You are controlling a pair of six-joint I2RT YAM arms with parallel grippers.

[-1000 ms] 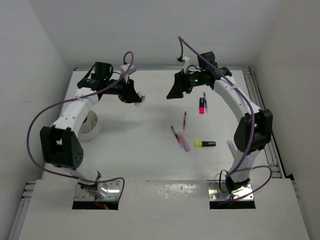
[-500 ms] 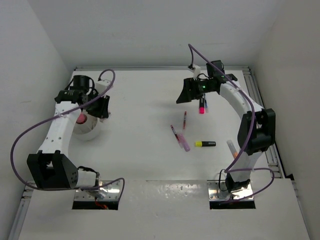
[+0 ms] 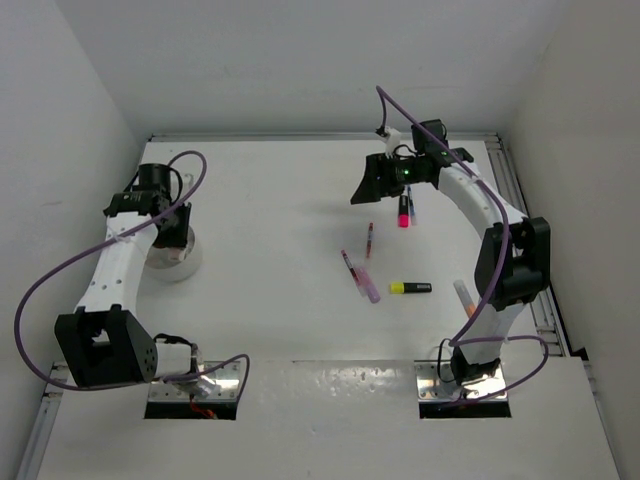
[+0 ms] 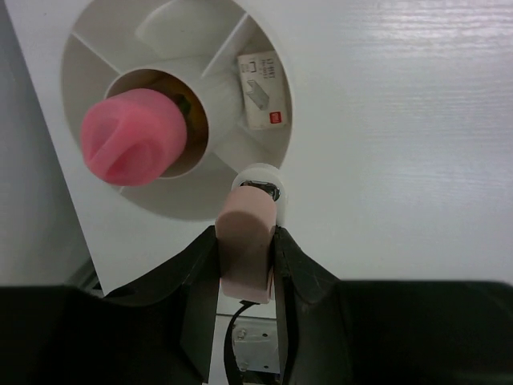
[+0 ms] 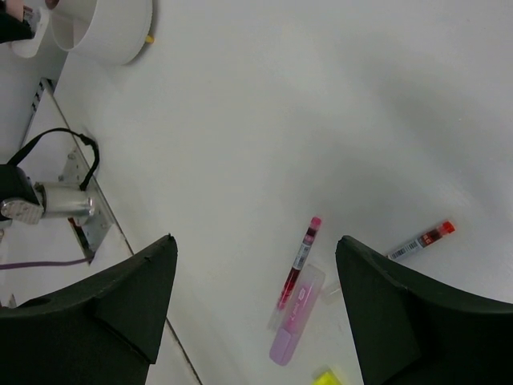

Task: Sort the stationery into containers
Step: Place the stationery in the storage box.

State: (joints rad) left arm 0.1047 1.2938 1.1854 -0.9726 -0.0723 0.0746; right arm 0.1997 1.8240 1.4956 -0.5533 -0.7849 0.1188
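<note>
Left tool (image 4: 244, 237) clamped on pale-pink correction tape, long axis 12-to-6 o'clock, tip at rim of dish (image 4: 152, 196), centre at 11 o'clock; right tool (image 5: 256, 241) wide open, empty.

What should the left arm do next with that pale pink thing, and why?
Probably nudge the left end effector slightly toward the centre of the round white divided dish before releasing: the pale pink stubby item it grips seems to hang over the rim, not over a compartment.

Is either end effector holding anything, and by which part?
Left end effector grips a pale-pink correction tape by its near half, white end toward the dish. Right end effector holds nothing.
</note>
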